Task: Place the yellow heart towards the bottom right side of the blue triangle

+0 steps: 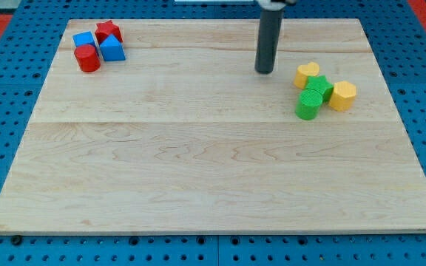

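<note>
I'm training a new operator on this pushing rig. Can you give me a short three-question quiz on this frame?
1. True or false: my tip touches the yellow heart.
2. Which block lies nearest the blue triangle's lower left? A) red cylinder B) green cylinder C) yellow hexagon
3. Fill in: the yellow heart sits at the view's ____ side of the board.

Key
1. False: the tip stands apart, to the heart's left.
2. A
3. right
</note>
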